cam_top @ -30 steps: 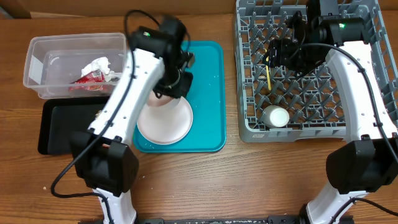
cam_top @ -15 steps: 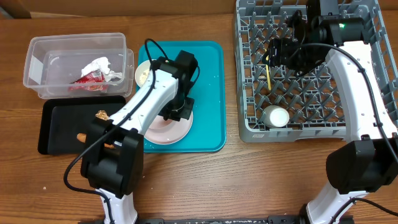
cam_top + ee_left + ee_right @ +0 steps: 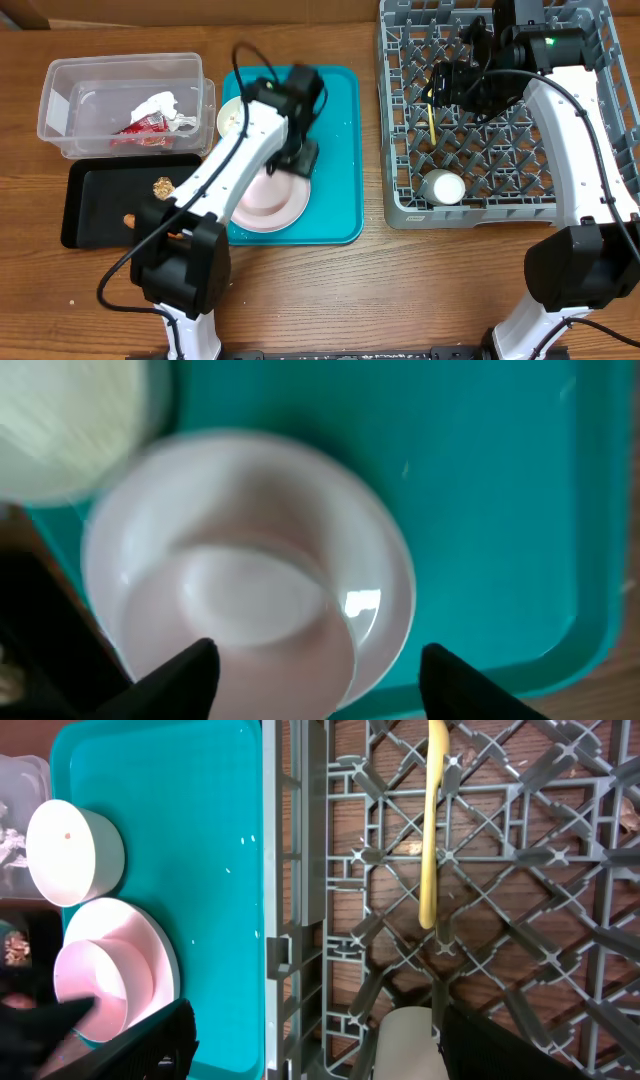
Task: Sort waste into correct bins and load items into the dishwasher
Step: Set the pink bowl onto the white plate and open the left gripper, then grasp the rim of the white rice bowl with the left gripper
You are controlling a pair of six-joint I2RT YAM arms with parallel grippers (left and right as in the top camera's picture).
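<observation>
- The whole left wrist view is blurred; the small white bowl [image 3: 60, 420] runs off its top-left corner.
- Overhead, the left arm [image 3: 225, 165] covers part of the plate [image 3: 272, 207] and part of the black tray [image 3: 95, 200].
- The bottom edge of the right wrist view cuts off the white cup [image 3: 405, 1045].

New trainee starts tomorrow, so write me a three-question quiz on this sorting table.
1. True or false: the yellow spoon lies in the grey rack.
2. The red wrapper lies (A) inside, (B) beside, (C) under the clear tub.
3. What sits on the pinkish plate?
Key: 1 true; 2 A; 3 a pink cup.
</observation>
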